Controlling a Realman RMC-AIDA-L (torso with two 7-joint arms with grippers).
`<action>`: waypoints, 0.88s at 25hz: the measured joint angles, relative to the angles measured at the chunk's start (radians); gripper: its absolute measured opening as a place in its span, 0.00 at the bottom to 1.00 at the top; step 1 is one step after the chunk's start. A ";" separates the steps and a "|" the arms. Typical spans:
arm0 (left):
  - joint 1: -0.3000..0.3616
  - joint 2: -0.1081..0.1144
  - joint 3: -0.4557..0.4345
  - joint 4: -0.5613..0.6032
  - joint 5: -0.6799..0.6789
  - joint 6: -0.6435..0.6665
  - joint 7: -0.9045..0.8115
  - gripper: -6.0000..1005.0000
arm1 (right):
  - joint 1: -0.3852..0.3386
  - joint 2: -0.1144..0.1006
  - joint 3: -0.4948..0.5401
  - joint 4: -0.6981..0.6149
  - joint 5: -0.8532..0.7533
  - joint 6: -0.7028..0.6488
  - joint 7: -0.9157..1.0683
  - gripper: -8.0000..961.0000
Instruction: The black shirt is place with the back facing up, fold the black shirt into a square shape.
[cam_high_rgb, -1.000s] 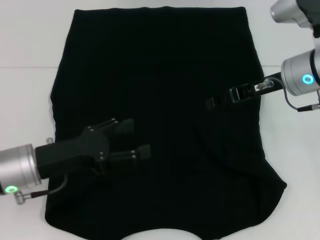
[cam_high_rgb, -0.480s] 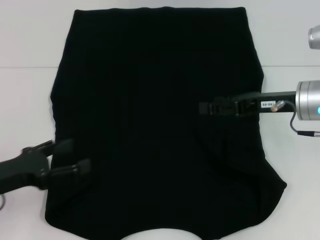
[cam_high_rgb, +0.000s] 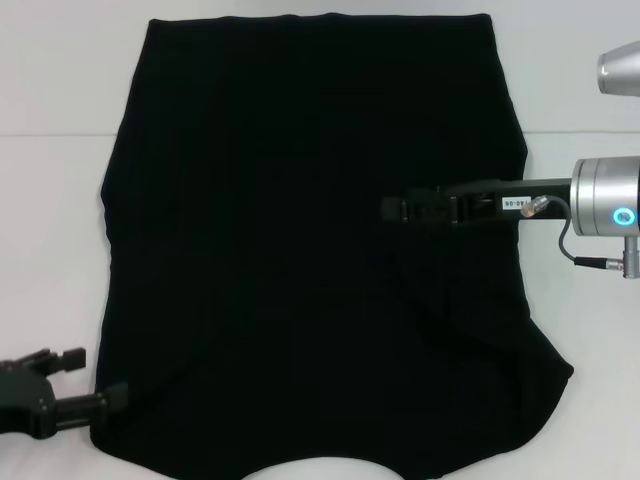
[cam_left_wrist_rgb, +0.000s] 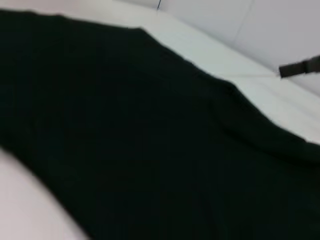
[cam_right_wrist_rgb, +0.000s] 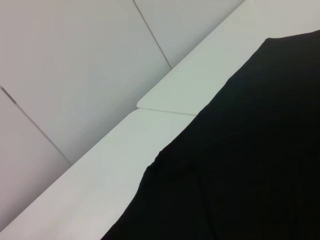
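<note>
Since a second ago we note one large shift: our left gripper (cam_high_rgb: 85, 378) has drawn back from the middle of the garment to the near-left corner of the head view, and now straddles the cloth's left edge, its fingers parted and holding nothing. Item one, largest: the white table (cam_high_rgb: 60, 200), bearing everything. Item two: the black shirt (cam_high_rgb: 300, 230), spread flat across the table's middle, plain face up, both side edges appearing already folded inward so that it reads as a tall panel, wider and flared at the near end, where a curved edge, perhaps the neckline, shows; no lettering is visible. Item three: our right gripper (cam_high_rgb: 392, 209), which has crept a little farther inward over the shirt's right half; whether its fingers are spread or closed we cannot tell, nor whether it touches the cloth. We judge that the sideways folds are done and that the lengthwise fold remains. The left gripper's withdrawal to the near edge suggests a fresh grasp there; the right one would need to come to that edge too.
</note>
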 joint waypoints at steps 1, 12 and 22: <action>0.002 -0.002 0.000 0.000 0.010 -0.008 -0.002 0.89 | 0.001 0.001 0.000 0.000 0.000 0.000 0.000 0.70; -0.004 -0.008 0.010 -0.038 0.053 -0.076 -0.004 0.88 | 0.002 0.008 0.000 0.000 0.002 -0.004 0.000 0.70; -0.011 -0.007 0.012 -0.059 0.055 -0.088 -0.002 0.86 | -0.005 0.008 0.000 0.000 0.002 -0.007 0.000 0.70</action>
